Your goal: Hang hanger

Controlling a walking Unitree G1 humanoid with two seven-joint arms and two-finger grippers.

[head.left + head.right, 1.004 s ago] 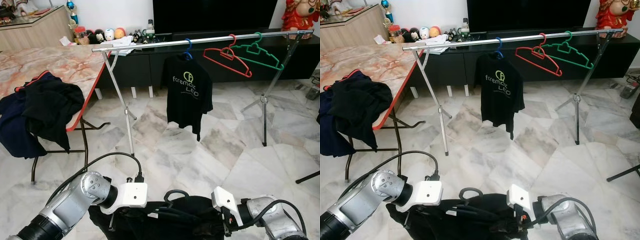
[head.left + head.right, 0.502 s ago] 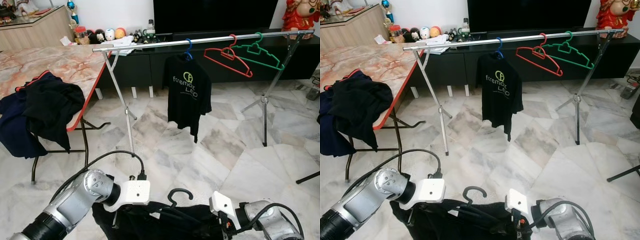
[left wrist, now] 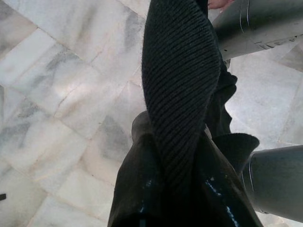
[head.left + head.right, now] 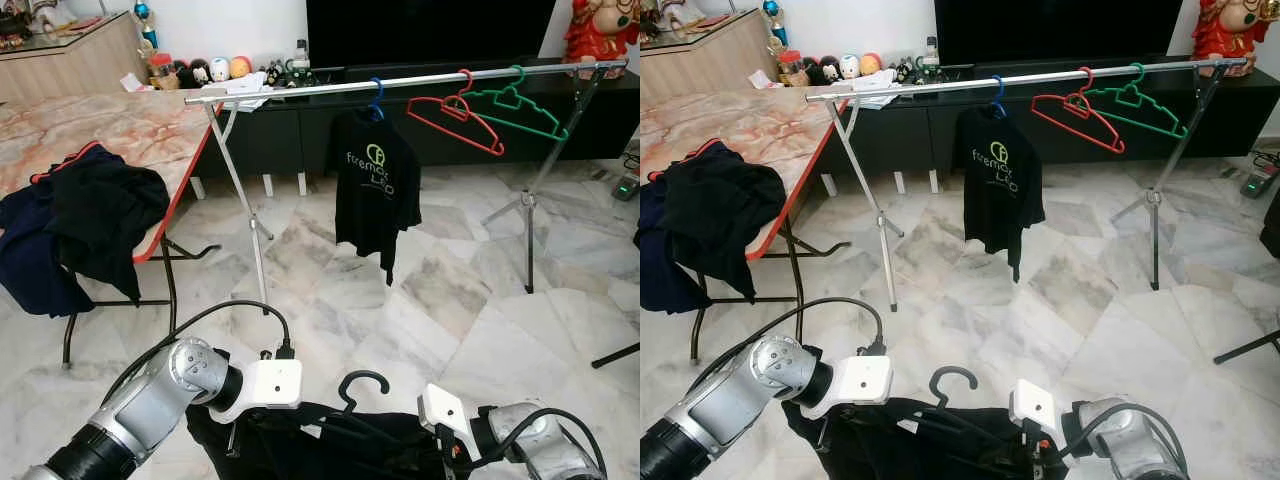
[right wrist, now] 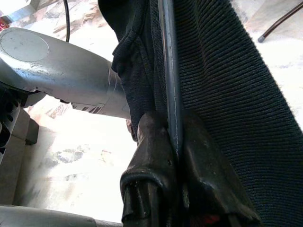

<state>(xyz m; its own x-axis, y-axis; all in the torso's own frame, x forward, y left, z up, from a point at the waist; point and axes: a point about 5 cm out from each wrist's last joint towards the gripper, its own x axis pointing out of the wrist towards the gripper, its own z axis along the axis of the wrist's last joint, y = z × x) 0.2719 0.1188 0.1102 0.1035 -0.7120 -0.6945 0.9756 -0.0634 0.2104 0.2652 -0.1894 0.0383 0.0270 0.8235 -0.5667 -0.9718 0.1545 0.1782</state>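
Low in front of my chest I carried the black hanger (image 4: 362, 385), dressed in a dark garment (image 4: 330, 445), with its hook standing upright between my two wrists. My right pincer (image 5: 170, 156) was pressed together on the hanger's thin bar where it ran along the ribbed cloth; my left pincer (image 3: 180, 165) was buried in the folds of the same garment, pinching fabric as far as I could judge. The hanger's long axis lay crosswise to me, from one pincer to the other, roughly parallel to the silver rail (image 4: 400, 82), which stood well ahead of me and much higher than the hook. That was the relation I judged the coming move to turn on: the hook had to rise and travel forward to get over that rail, with both arms sharing the load about equally. Along the rail, a black printed T-shirt (image 4: 378, 190) hung on a blue hanger near the middle, and beyond it toward the rail's right end a red hanger (image 4: 455, 115) and a green hanger (image 4: 515, 105) hung bare. The stretch of rail left of the T-shirt looked free. Just left of the rail's near leg stood the marble-topped surface (image 4: 120, 125) with dark clothes (image 4: 85, 225) draped over its edge, something to keep my left elbow clear of.
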